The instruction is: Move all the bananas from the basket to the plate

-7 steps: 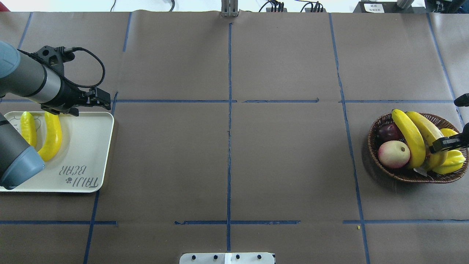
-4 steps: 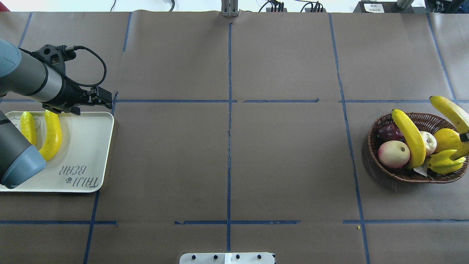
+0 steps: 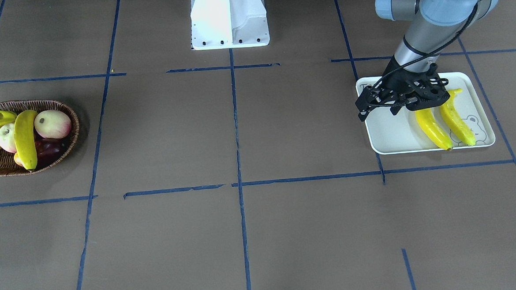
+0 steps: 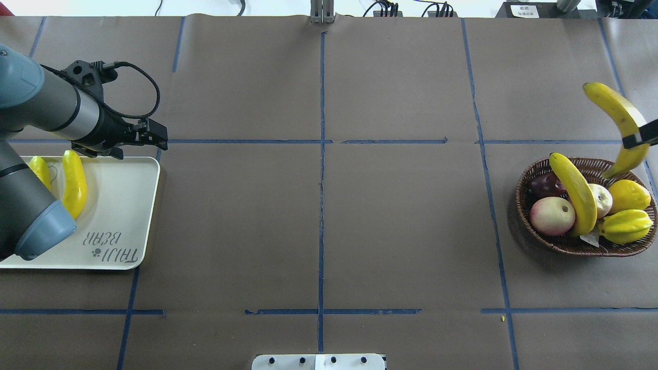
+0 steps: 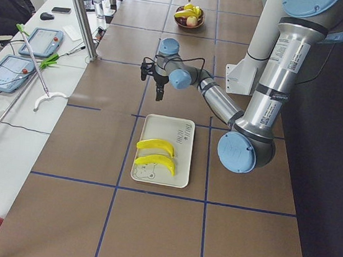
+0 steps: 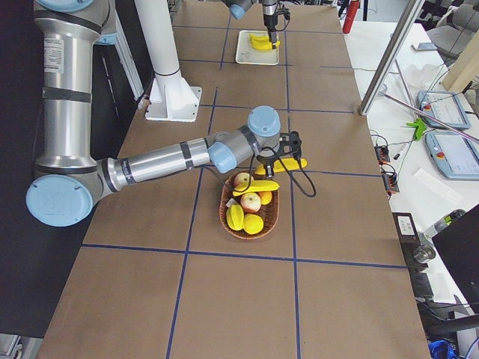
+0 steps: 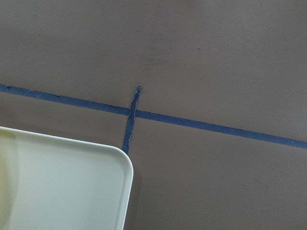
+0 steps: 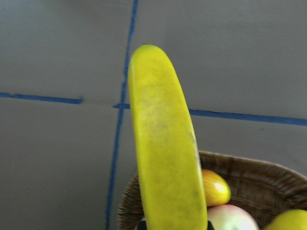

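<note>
Halfway: two bananas (image 3: 434,129) lie side by side on the plate (image 4: 128,205), just behind the empty left end effector (image 4: 157,136), which is wide open. The right end effector (image 4: 636,140) is clamped on a third banana (image 4: 614,110), held in the air. Its long axis runs straight out from the grip, free tip pointing away over the surface. The fourth banana (image 4: 573,192) lies below it in the basket (image 4: 565,245), yet to move
</note>
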### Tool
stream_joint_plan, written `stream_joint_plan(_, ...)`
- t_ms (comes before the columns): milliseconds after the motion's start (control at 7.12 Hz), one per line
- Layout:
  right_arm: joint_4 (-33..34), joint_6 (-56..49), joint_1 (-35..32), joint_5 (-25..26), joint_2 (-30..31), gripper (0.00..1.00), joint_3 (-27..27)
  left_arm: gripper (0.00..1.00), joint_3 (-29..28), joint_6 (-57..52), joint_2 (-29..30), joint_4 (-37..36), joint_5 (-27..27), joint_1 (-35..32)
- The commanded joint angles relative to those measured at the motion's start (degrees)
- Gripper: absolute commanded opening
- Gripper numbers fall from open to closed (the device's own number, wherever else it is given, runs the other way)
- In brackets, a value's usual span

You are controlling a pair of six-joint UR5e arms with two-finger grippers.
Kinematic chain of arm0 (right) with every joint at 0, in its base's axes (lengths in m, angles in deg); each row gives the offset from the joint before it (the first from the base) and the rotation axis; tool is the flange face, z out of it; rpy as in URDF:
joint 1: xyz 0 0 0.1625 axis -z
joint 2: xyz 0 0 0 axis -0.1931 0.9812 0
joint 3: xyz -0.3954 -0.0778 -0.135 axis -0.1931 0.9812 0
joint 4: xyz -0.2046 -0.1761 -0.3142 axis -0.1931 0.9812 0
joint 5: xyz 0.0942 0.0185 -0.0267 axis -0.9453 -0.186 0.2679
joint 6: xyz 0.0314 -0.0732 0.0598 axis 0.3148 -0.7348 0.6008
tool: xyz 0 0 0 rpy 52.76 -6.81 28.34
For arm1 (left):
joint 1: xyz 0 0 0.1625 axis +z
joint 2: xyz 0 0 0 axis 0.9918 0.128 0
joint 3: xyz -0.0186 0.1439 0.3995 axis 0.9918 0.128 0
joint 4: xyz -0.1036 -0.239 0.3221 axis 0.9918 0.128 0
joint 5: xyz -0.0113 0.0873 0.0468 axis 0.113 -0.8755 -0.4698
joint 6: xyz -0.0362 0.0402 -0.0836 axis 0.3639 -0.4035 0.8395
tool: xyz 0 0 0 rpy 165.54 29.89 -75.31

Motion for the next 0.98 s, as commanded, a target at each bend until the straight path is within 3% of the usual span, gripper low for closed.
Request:
stream_joint_plan(0, 0.89, 21.44, 11.71, 6.03, -12.63, 0.01, -0.48, 1.0, -1.43, 4.27, 1.78, 4.46, -0.01, 1.38)
stream_joint_plan(422, 0.8, 36.08, 32.09, 26.75, -24.77, 0.03, -1.89, 1.0, -11.07, 23.92, 6.96, 30.67, -0.01, 2.18)
stream_joint_plan(562, 0.8, 38.46, 34.86, 29.09, -27.15, 0.03, -2.51, 1.0, -12.59, 29.65, 8.46, 36.6, -0.1, 3.23)
stream_joint_plan(843, 0.8, 40.06, 38.47, 32.08, -28.67, 0.03, -3.56, 1.0, -12.69, 37.15, 13.63, 37.01, -0.19, 4.55)
